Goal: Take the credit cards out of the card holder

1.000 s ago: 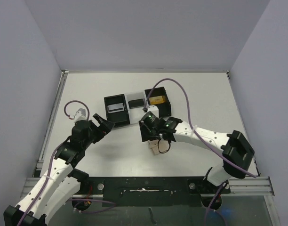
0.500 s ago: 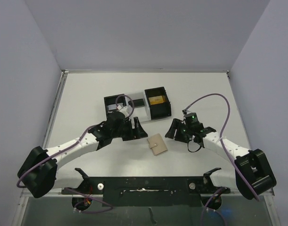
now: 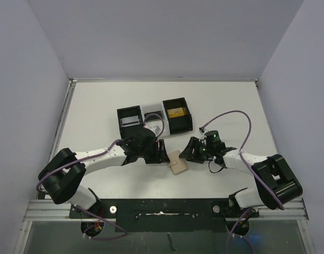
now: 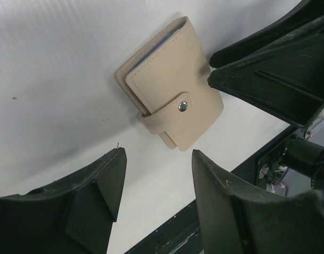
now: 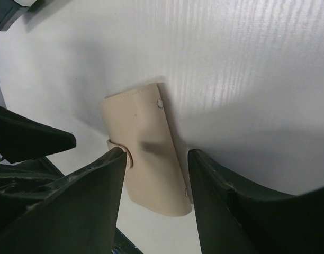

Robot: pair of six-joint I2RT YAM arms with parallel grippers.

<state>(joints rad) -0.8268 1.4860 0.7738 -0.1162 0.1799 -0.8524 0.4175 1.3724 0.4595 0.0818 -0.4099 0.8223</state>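
Observation:
The card holder (image 3: 178, 163) is a small tan wallet lying flat on the white table, its strap snapped shut (image 4: 172, 103). A thin light-blue edge of the credit cards (image 4: 151, 51) shows between its flaps. My left gripper (image 3: 162, 153) sits just left of the holder, open, with only bare table between its fingers (image 4: 158, 161). My right gripper (image 3: 190, 151) is at the holder's right side, also open. In the right wrist view its fingers (image 5: 156, 156) straddle the holder (image 5: 146, 132) without closing on it.
A black-and-white three-compartment tray (image 3: 154, 120) stands behind the grippers, with a yellow item in its right bin and a grey one in its left. The table's dark front rail (image 3: 162, 209) runs close below the holder. Purple cables loop over both arms.
The left arm swung in from the far left to the holder's left side and narrowed its jaws. The right gripper drew back right from above the holder, then edged in again, lower.

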